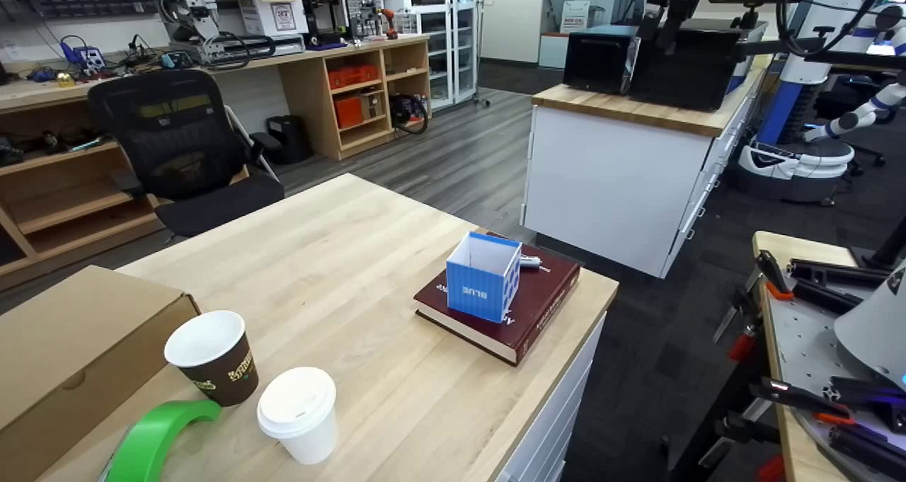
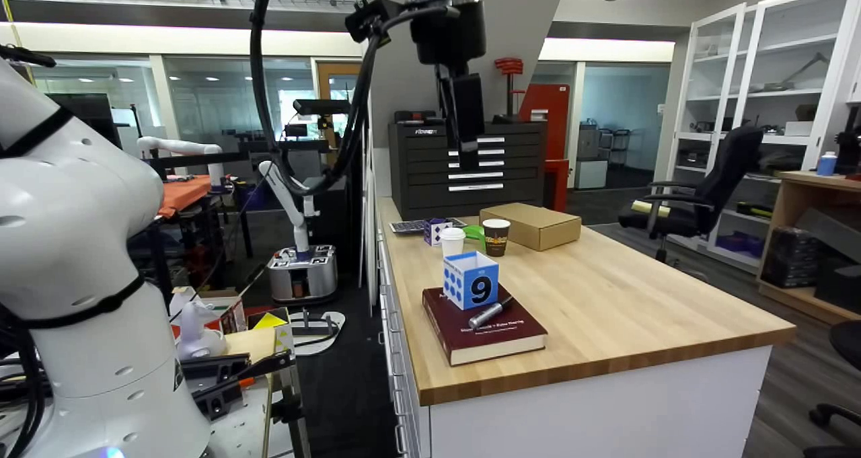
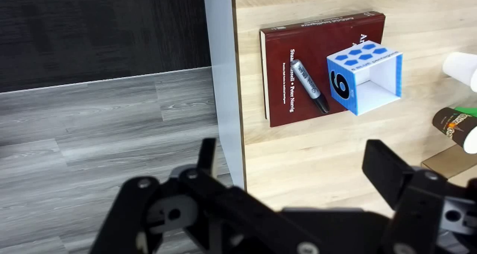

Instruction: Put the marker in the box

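The marker lies on the dark red book, silver-grey with a black cap; it shows in the wrist view as the marker and in an exterior view. In an exterior view the marker is partly hidden behind the box. The small blue box, open-topped and white inside, stands upright on the book beside the marker's cap; it shows in both exterior views. My gripper is open with nothing between its fingers. In an exterior view the gripper hangs high above the table.
The wooden table has a near edge beside the book. A white lidded cup, a brown paper cup, a green curved object and a large brown cardboard box stand further along. A purple patterned cube stands behind the cups.
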`<action>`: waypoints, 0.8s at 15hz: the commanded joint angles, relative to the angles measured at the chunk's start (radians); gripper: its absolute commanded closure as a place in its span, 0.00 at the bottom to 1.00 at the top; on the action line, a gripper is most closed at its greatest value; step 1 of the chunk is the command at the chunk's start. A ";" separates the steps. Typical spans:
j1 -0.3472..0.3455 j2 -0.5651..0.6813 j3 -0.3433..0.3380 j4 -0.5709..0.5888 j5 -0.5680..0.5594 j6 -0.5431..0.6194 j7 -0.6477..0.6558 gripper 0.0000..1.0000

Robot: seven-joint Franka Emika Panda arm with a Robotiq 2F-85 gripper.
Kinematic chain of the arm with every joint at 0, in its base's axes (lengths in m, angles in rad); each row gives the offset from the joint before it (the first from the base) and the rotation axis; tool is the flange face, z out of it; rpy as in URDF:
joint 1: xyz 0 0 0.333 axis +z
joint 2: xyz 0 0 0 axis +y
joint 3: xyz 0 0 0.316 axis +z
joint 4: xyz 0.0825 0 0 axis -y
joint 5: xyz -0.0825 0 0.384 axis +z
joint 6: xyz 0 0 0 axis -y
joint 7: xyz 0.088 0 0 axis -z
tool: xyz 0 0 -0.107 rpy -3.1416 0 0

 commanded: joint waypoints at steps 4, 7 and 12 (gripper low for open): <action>-0.022 0.003 0.018 0.002 0.012 -0.003 -0.010 0.00; -0.022 0.006 0.020 0.002 0.010 -0.001 -0.007 0.00; -0.025 0.053 0.066 0.002 -0.067 0.023 -0.010 0.00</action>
